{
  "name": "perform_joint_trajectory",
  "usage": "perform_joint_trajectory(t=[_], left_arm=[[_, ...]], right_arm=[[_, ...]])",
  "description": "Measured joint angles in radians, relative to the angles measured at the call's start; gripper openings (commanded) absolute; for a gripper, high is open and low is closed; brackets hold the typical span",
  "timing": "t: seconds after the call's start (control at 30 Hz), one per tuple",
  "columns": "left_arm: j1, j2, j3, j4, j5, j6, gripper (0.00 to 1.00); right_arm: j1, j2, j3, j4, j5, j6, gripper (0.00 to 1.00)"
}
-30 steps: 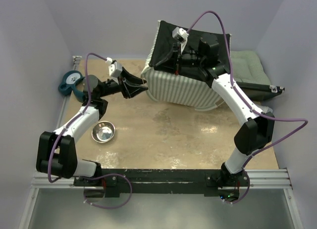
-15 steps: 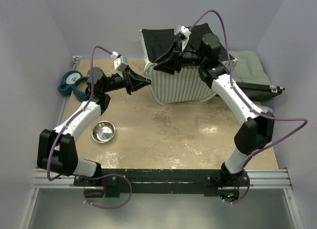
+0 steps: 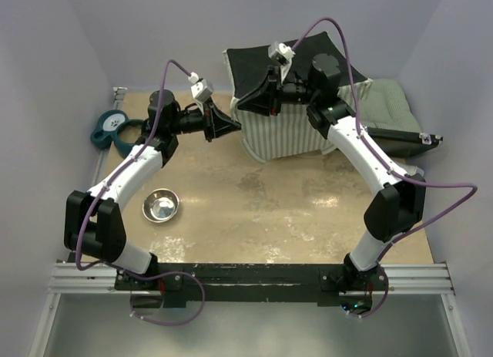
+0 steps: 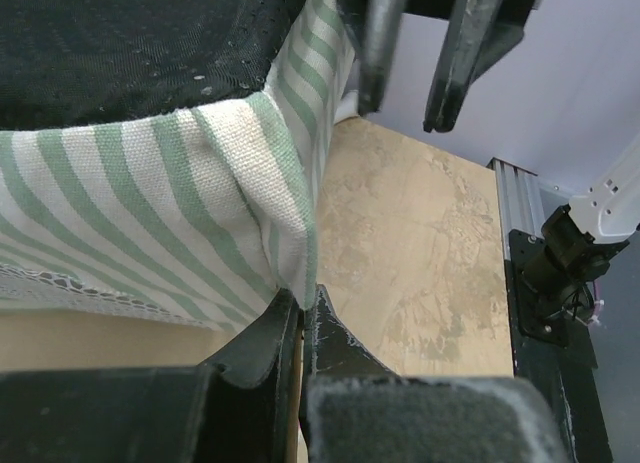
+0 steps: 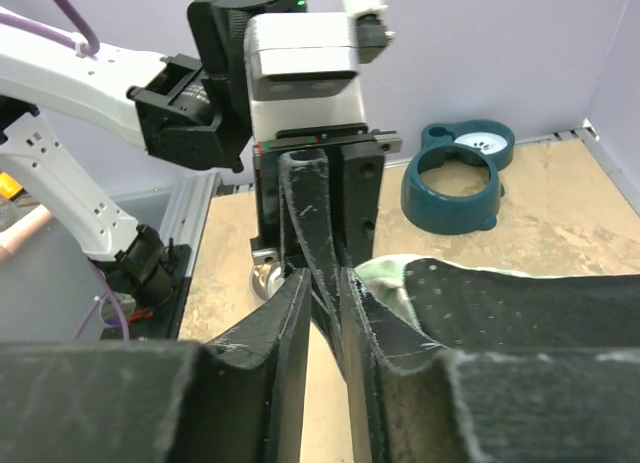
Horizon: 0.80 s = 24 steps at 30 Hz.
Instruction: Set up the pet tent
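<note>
The pet tent (image 3: 289,129) stands at the back middle of the table, its striped side facing me and its black mesh panel (image 3: 258,68) on top. My left gripper (image 3: 231,126) is shut on the tent's lower left striped corner; in the left wrist view (image 4: 303,298) the fabric (image 4: 200,203) is pinched between the jaws. My right gripper (image 3: 245,104) is at the mesh panel's front left edge. In the right wrist view (image 5: 325,278) its jaws are slightly apart with nothing between them, with the mesh (image 5: 520,303) just right of them.
A teal double-bowl holder (image 3: 112,129) sits at the left edge and a steel bowl (image 3: 161,206) in front of it. A plain green quilted cushion (image 3: 389,102) and a black bar (image 3: 400,139) lie at the back right. Walls close in on three sides.
The tent has turned a little but stayed in about the same place. It stands about as upright as before. My left gripper moved right and back with the corner.
</note>
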Motion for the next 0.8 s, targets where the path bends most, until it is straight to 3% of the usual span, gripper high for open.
perform_joint_trajectory(t=[0.17, 0.5, 0.67, 0.8], left_arm=[[0.000, 0.022, 0.011, -0.027, -0.014, -0.005, 0.00], [0.000, 0.035, 0.022, -0.050, -0.017, 0.003, 0.00], [-0.007, 0.035, 0.022, -0.082, -0.017, 0.037, 0.00], [-0.014, 0.035, 0.023, -0.105, -0.018, 0.064, 0.00]], right_arm=[[0.008, 0.000, 0.003, -0.079, -0.013, -0.064, 0.20], [0.009, 0.000, 0.024, -0.111, 0.032, -0.076, 0.55], [0.007, 0.000, 0.032, -0.058, 0.073, -0.044, 0.64], [0.007, 0.010, 0.050, -0.098, 0.101, -0.064, 0.65]])
